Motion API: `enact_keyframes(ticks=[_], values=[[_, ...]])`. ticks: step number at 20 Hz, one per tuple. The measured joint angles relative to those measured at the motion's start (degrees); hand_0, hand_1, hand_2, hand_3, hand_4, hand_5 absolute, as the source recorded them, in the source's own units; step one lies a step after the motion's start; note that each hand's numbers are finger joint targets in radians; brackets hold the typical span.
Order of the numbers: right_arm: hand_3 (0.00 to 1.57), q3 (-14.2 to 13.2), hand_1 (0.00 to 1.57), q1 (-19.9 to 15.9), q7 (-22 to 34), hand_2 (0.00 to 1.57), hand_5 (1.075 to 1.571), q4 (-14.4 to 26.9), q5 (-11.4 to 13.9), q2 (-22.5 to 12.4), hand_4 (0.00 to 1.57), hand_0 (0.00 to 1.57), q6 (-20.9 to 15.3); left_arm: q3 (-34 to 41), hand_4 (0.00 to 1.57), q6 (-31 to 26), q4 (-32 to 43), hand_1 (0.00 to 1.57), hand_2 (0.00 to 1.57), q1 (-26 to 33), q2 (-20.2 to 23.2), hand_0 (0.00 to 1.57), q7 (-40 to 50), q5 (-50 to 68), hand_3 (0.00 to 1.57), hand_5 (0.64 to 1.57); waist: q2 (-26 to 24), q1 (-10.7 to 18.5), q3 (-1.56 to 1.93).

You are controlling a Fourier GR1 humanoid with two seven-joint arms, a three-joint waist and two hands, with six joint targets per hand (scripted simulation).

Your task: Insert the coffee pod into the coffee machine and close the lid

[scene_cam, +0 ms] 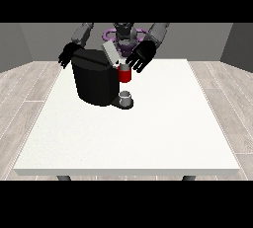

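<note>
Grey thing [126, 96] under coffee machine [94, 81], well below fingers [132, 65]

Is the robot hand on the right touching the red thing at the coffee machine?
Cannot tell. In the front view, the robot hand overlaps the red thing's top edge, with no visible gap or contact.

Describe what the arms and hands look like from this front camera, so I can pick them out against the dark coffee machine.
Both arms are grey, cylindrical segments. Each ends in a black hand: one at the view's left, one at the view's right. The fingers are black too. No cables or markings show.
</note>
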Motion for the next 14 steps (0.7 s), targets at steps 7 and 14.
enact_keyframes(ticks=[7,14], values=[[0.00,-0.36,0.00,-0.44,-0.54,0.00,1.571,-0.40,-0.32,-0.04,0.48,0.00,-0.06,-0.14,0.36,-0.69,0.01,1.06,1.12,-0.52,1.42,1.06,-1.53,-0.80,0.95,1.571,0.66,0.10,0.04],[0.00,-1.37,0.00,-1.09,-0.65,0.00,1.571,0.33,-1.08,-0.89,0.45,0.00,0.53,-1.81,0.00,-1.80,-0.53,0.00,0.00,0.09,1.45,0.00,-3.03,-2.48,0.00,1.571,0.19,0.81,0.05]])
